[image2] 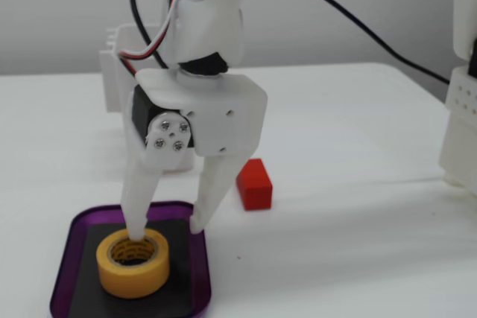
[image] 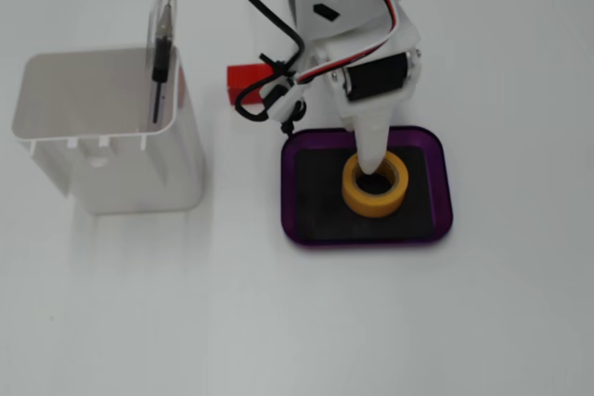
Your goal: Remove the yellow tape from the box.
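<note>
The yellow tape [image: 375,194] is a small ring-shaped roll lying flat in the box [image: 302,220], a shallow purple tray with a black bottom. In a fixed view, my gripper [image2: 168,231] comes down from above with its jaws apart. One fingertip [image2: 137,234] is inside the hole of the tape [image2: 133,269]. The other fingertip [image2: 198,223] is outside the roll, over the edge of the box [image2: 200,288]. The jaws straddle the roll's wall without closing on it. In the other fixed view the gripper [image: 371,157] covers the roll's far side.
A red block [image: 243,81] lies on the white table beyond the tray, also seen in a fixed view [image2: 255,183]. A taller white container [image: 111,132] holding a pen [image: 162,53] stands to the left. Black cable [image: 264,25] hangs by the arm.
</note>
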